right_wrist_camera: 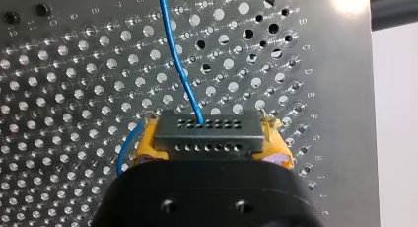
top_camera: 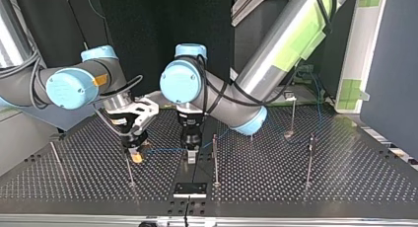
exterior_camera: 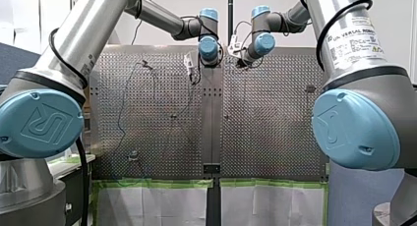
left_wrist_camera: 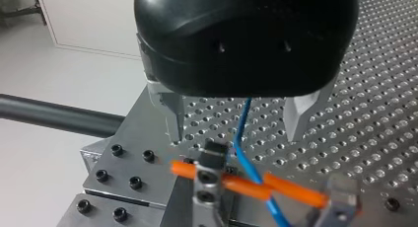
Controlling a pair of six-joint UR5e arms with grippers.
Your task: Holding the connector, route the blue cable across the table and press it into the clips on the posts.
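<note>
My right gripper (right_wrist_camera: 212,138) has its yellow pads shut on a grey connector (right_wrist_camera: 207,131) with rows of small holes. The blue cable (right_wrist_camera: 177,64) leaves the connector and runs ahead over the perforated plate. In the top view my right gripper (top_camera: 136,157) is low at the left of centre, and the blue cable (top_camera: 167,150) runs from it to my left gripper (top_camera: 191,155). My left gripper (left_wrist_camera: 235,135) is open, its metal fingers (left_wrist_camera: 172,116) either side of the blue cable (left_wrist_camera: 242,153), just above a post's clip (left_wrist_camera: 213,160) crossed by an orange sleeve (left_wrist_camera: 246,185).
Thin posts stand on the table: one beside my left gripper (top_camera: 215,158), two toward the top view's right (top_camera: 309,158) (top_camera: 292,113), two at its left (top_camera: 129,170) (top_camera: 55,153). A black plate (top_camera: 190,189) lies at the near edge. A second clip (left_wrist_camera: 340,197) shows beside the first.
</note>
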